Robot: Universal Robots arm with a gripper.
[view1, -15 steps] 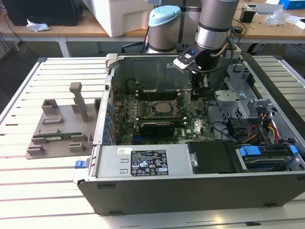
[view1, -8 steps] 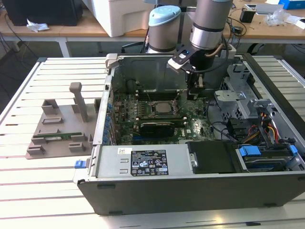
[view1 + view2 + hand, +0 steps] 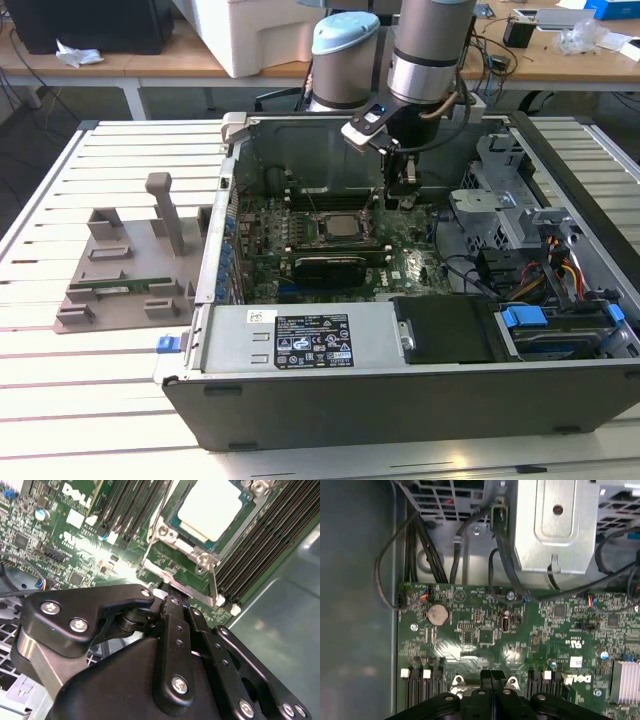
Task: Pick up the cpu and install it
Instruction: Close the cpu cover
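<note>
cpu (image 3: pixel 212 510) in socket (image 3: pixel 165 535), seemingly seated — claw (image 3: pixel 491 675) just beside, over motherboard (image 3: pixel 485 630).

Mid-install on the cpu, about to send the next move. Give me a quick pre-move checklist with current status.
1. cpu seated: ok, its silver top lies flat inside the socket frame.
2. hand empty: ok, fingers together, nothing between them.
3. hand off the cpu: ok, it sits at the frame's edge, beside the chip.
4. socket frame latched: cannot tell.
5. cables clear of the hand: ok, they run beyond the motherboard edge, away from it.
</note>
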